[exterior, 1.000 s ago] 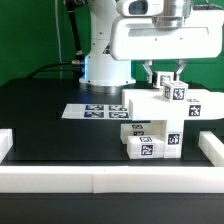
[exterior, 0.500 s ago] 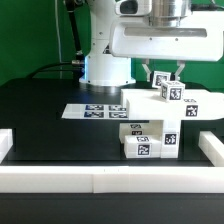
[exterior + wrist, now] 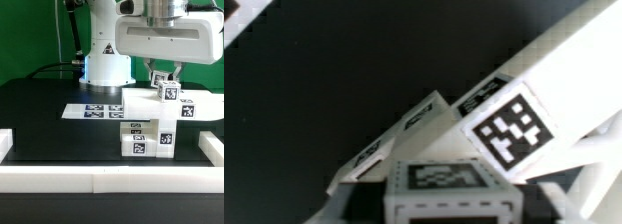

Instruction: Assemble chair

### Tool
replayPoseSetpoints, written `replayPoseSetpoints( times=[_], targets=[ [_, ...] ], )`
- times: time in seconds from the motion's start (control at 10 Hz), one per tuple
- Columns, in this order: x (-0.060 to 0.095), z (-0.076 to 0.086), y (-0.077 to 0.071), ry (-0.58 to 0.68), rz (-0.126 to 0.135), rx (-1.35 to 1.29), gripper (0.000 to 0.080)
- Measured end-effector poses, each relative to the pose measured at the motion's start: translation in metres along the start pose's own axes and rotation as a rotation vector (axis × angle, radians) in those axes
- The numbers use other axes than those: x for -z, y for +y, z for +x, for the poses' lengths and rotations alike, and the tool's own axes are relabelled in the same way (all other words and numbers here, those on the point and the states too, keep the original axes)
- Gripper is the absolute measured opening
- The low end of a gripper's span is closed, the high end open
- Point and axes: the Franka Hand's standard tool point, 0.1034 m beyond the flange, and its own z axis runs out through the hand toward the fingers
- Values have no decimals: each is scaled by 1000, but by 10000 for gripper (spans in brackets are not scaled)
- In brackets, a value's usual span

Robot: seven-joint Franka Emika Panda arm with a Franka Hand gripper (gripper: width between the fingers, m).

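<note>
Gripper (image 3: 166, 78) over chair (image 3: 152, 118), right of marker board (image 3: 92, 111); top block sits between fingers, seemingly for alignment. Grasped or released: cannot tell.

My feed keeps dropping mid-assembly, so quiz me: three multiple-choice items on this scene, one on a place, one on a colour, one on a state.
1. Where does the marker board lie?
A. On the exterior view's left of the chair
B. On top of the chair
C. Outside the border rail

2. What colour is the table top?
A. White
B. Black
C. Green

3. Where is the chair now?
A. Lifted clear of the table
B. Standing on the table
C. Lying on the rail

Answers: 1 A, the tag strip lies flat beside the parts. 2 B, the surface is dark throughout. 3 B, its lower blocks rest on the table under the gripper.
</note>
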Motion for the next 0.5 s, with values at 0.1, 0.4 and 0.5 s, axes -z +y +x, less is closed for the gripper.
replayPoseSetpoints(
  times=[0.1, 0.4, 0.5],
  targets=[
    [0, 0, 0, 0, 0, 13, 483],
    [0, -2, -2, 8, -11, 156, 642],
    [1, -2, -3, 21, -18, 315, 648]
  ],
)
